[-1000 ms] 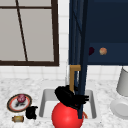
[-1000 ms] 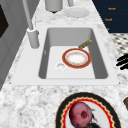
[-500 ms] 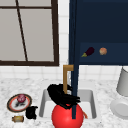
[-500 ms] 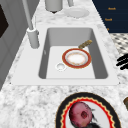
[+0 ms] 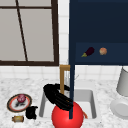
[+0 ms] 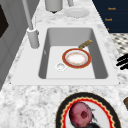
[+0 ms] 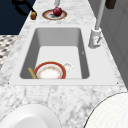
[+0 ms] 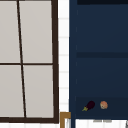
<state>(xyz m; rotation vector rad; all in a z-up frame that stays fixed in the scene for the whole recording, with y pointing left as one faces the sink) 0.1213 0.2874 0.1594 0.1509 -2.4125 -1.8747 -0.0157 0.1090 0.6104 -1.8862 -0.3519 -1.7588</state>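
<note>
Right hand [image 5: 58,97] above the sink [image 5: 91,96], pulling the cabinet door open by its handle. Left hand [image 5: 31,112] left of the sink, over the marbled tabletop [image 5: 15,86], finger state indiscernible.

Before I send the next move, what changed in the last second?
The black right hand slid slightly left across the large red ball in the front view, pulling the cabinet door open by its handle. The left hand beside the dark-rimmed fruit plate and the red-rimmed plate in the sink stayed put.

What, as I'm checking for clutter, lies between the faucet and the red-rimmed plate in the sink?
Right side view: just bare sink floor and wall; the drain sits close beside the plate.
</note>
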